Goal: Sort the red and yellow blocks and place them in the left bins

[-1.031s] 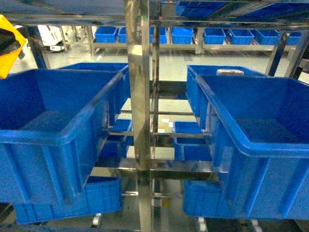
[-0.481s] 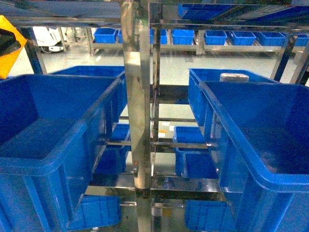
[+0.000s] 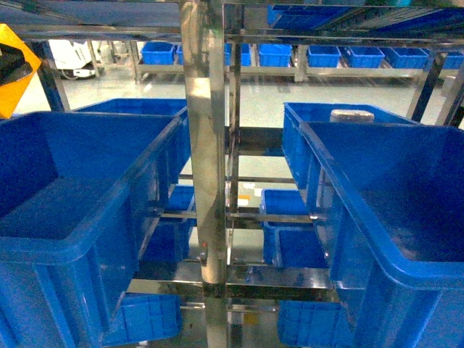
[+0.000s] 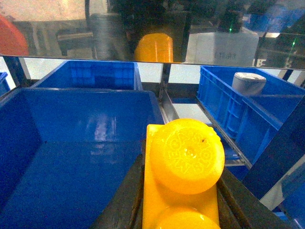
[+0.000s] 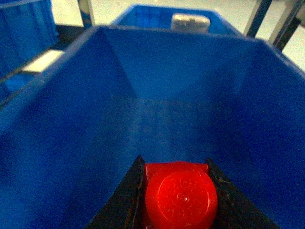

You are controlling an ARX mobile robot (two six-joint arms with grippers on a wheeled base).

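My left gripper point(image 4: 181, 210) is clamped on the yellow brick point(image 4: 183, 167), long axis pointing into the left crate point(image 4: 71, 152) directly below-ahead. My right gripper point(image 5: 176, 200) grips the red cube point(image 5: 180, 193), but over the right crate point(image 5: 143, 109).

Yellow brick point(image 4: 183, 176), glossy, two round studs, is clamped between dark fingers above the open left crate point(image 3: 94, 239) (deep blue, smooth walls, thick rim), which has a second one point(image 3: 138, 106) behind it. Red cube point(image 5: 180, 194), one stud, is likewise gripped over a blue crate's interior point(image 5: 71, 119).
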